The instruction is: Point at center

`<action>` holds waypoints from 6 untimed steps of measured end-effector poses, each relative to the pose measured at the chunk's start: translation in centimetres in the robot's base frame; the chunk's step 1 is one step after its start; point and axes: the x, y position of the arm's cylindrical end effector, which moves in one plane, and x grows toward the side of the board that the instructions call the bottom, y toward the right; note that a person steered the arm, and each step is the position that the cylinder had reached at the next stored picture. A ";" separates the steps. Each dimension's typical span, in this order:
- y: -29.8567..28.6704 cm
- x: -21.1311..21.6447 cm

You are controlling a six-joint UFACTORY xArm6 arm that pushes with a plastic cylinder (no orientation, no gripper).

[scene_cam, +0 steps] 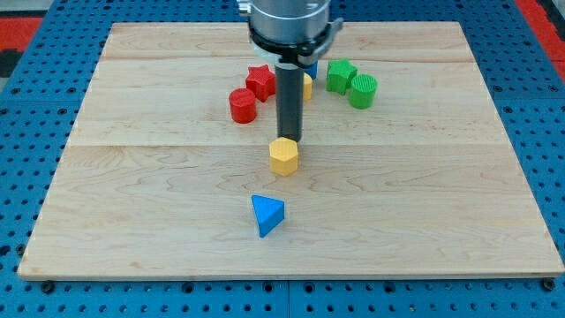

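- Hovering near the middle of the wooden tabletop, my tip stands just behind the yellow hexagonal block, touching it or a hair short of it; I cannot tell which.
- No claw is fitted to this arm, so there is nothing to open or close; the dark rod grips nothing.
- The task's thing is the tabletop's centre itself, a bare spot of wood about where the yellow hexagonal block sits, midway between the left and right edges.
- The blue triangular block lies nearer the bottom edge, apart from the yellow one.
- Toward the top edge sit a red star block and a red cylinder on the view's left of the rod, a green block and a green ribbed cylinder on its right.
- A second yellow block and a blue block peep from behind the rod, shapes hidden.
- Judged as handling: the centre needs no hold, only a steady point; the small blocks look light and hard and would slide easily on smooth wood, so any drift may shove the yellow hexagon off.
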 end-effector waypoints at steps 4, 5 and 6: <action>0.4 1.2; 0.5 -4.1; 1.5 -5.5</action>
